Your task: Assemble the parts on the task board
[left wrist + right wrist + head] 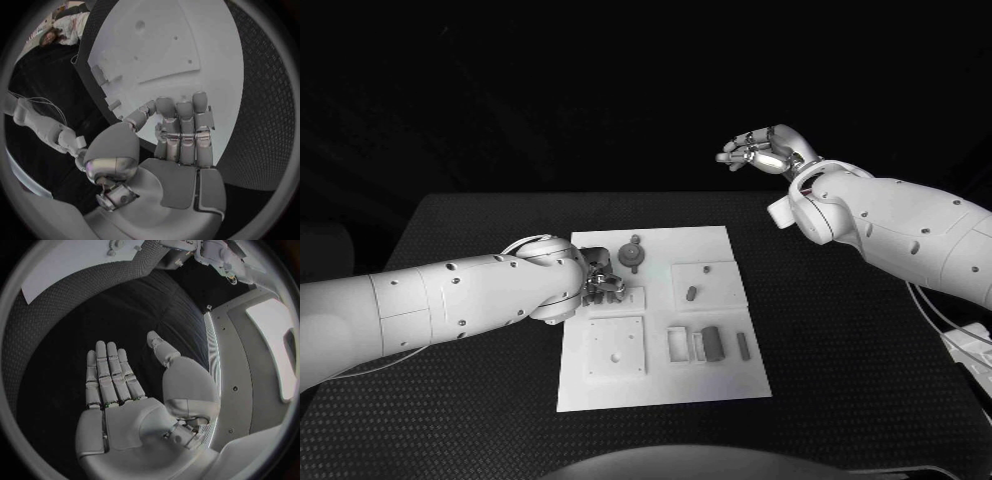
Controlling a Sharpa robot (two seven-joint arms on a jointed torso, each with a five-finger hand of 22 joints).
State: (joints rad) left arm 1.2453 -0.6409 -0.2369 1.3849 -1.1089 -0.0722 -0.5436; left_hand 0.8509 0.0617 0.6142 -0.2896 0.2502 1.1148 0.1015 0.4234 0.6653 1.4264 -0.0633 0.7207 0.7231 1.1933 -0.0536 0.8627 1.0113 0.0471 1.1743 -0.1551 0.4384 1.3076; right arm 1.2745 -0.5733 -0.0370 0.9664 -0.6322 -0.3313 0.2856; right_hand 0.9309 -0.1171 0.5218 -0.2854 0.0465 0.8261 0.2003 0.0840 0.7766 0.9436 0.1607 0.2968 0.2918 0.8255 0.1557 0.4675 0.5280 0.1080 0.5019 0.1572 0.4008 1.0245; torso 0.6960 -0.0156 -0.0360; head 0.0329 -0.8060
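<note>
The task board (661, 385) lies mid-tabletop (848, 380), its near edge short of the tabletop's front, with dark bare surface on both sides. Grey parts (711, 343) sit in its right half. The left hand (599, 282) rests at the board's left edge, fingers (181, 130) closed on a grey part. Beyond the far edge, the right hand (764, 150) hangs raised, fingers part open and empty.

task board (733, 385) showing white | parts (713, 342) showing grey | desk (862, 350) showing black, finely dotted weave | left hand (599, 282) and right hand (764, 152) showing silver
</note>
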